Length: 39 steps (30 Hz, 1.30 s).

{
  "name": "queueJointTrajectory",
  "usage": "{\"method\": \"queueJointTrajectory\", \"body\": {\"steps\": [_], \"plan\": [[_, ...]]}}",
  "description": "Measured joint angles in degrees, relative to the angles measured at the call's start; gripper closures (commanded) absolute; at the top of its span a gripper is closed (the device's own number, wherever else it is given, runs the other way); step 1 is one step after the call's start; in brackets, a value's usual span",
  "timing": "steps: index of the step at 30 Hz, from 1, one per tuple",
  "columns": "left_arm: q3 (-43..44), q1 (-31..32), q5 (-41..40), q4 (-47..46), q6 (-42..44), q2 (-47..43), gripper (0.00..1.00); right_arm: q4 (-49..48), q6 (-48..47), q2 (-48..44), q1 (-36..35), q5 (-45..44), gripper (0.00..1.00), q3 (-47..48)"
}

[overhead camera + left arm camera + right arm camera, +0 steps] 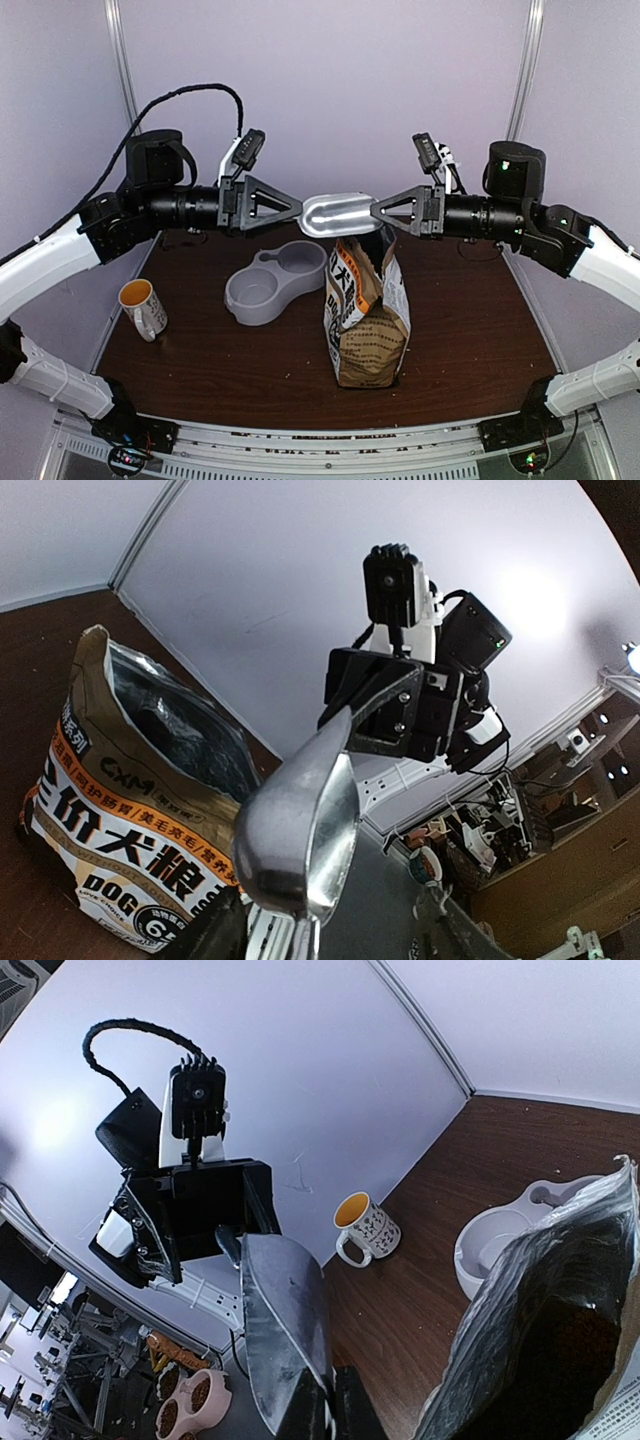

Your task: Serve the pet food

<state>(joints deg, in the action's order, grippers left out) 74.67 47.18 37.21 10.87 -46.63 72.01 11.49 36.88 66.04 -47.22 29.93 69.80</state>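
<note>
Item: pet food [545, 1365], reddish-brown dry kibble. It shows only as a dark brown mass low in the bag, with no single pellets to be made out and none in the scoop or the bowl. Container: tall kraft-brown dog food bag [367, 330], foil-lined, upright at mid-table with its crumpled mouth open upward. Tool: bright, trough-shaped metal scoop [338, 214], empty, held level in the air just above the bag mouth. The right gripper [377, 212] is clamped tight on its front lip. The left gripper [297, 211] meets the scoop's handle, and its jaws only stand around it without pinching it. Destination: grey plastic double bowl [245, 310], both wells bare, just beside the bag on its left. Also present: white patterned mug with orange interior [143, 306], well apart near the left edge of the dark brown wooden table [470, 340]. Step judged in hand: steadying or passing the scoop before filling. The next move likely calls for the scoop to tip nose-down into the narrow mouth, where the rim could snag or the bag topple. Room: open above the bowl, with the rear wall close behind.
</note>
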Motion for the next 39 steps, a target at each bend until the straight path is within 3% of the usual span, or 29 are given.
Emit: {"method": "queueJointTrajectory", "body": {"steps": [4,11,15,20,26,35,39], "plan": [[0.0,0.0,0.3,0.0,0.0,0.1,0.49,0.4,0.5,0.0,0.0,0.0,1.00,0.0],[0.0,0.0,1.0,0.0,0.0,0.4,0.54,0.8,1.0,0.2,0.4,-0.3,1.00,0.0],[0.0,0.0,1.0,0.0,0.0,0.7,0.50,0.7,1.1,0.2,0.8,-0.3,1.00,0.0],[0.0,0.0,0.9,0.2,0.0,0.7,0.61,0.8,1.4,0.2,1.0,-0.4,1.00,0.0],[-0.2,0.0,0.7,0.3,0.2,0.7,0.62,0.8,1.9,0.2,1.0,-0.3,1.00,0.0],[-0.3,-0.1,0.5,0.6,0.2,0.8,0.87,0.7,2.1,0.2,1.0,0.0,1.00,0.0],[-0.3,-0.2,1.0,0.1,0.3,0.8,0.90,1.2,2.1,0.2,1.2,0.2,1.00,0.0]]}}
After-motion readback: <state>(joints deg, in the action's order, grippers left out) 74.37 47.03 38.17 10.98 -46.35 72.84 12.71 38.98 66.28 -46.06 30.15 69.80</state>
